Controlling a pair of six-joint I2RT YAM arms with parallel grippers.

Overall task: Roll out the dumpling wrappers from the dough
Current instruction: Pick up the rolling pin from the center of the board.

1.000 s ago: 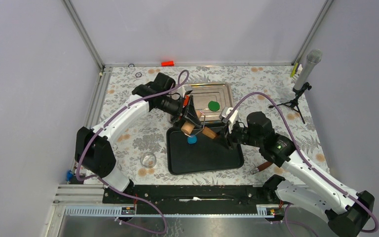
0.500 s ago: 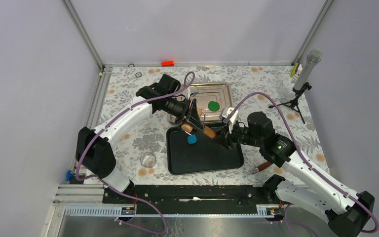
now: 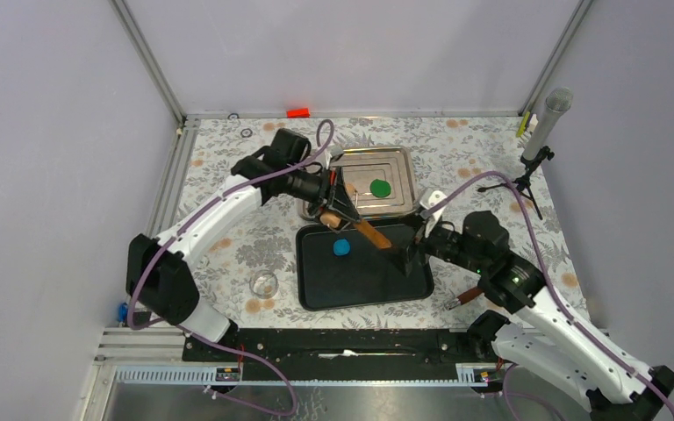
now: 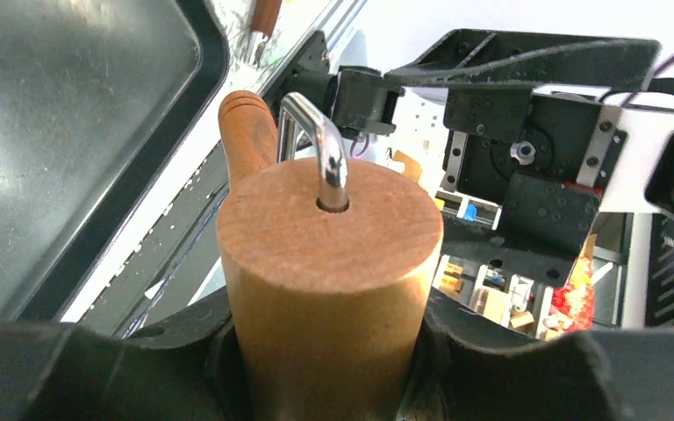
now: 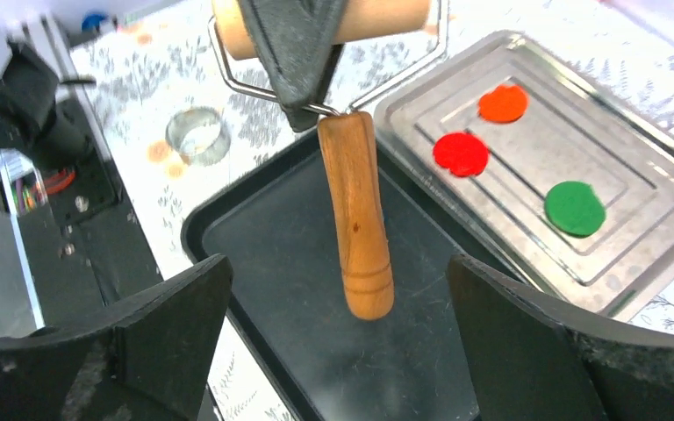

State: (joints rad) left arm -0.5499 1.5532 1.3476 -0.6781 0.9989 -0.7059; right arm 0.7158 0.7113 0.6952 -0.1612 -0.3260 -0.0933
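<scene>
right gripper (image 3: 406, 254) has let go of the rolling pin (image 3: 355, 224) and pulled back toward its own side; a second ago it was on the handle (image 5: 357, 219). Left arm has swung slightly too, pin carried with it

- right fingers (image 5: 171, 338): wide apart, nothing between them, handle tip just ahead of them
- left gripper (image 3: 339, 202): clamped on the wooden roller (image 4: 329, 263), one finger each side; it alone holds the pin
- wire frame (image 4: 318, 149) runs out of the roller's end face and round to the handle
- handle slopes down from the roller toward the right arm, over the black tray (image 3: 364, 285); can't tell if its tip touches the tray
- dough (image 3: 341, 247): small blue puck on the black tray, far-left part, just beside the roller on its near side, apart from both grippers
- silver tray (image 5: 667, 171) sits just beyond the black tray and holds the green wrapper (image 5: 574, 208), red wrapper (image 5: 461, 153) and orange wrapper (image 5: 503, 103), lying flat, apart from each other
- top view shows only the green one, the left gripper covers the rest
- metal ring cutter (image 3: 264, 283) on the tablecloth left of the black tray
- brown-handled tool (image 3: 465, 298) by the black tray's near-right corner
</scene>
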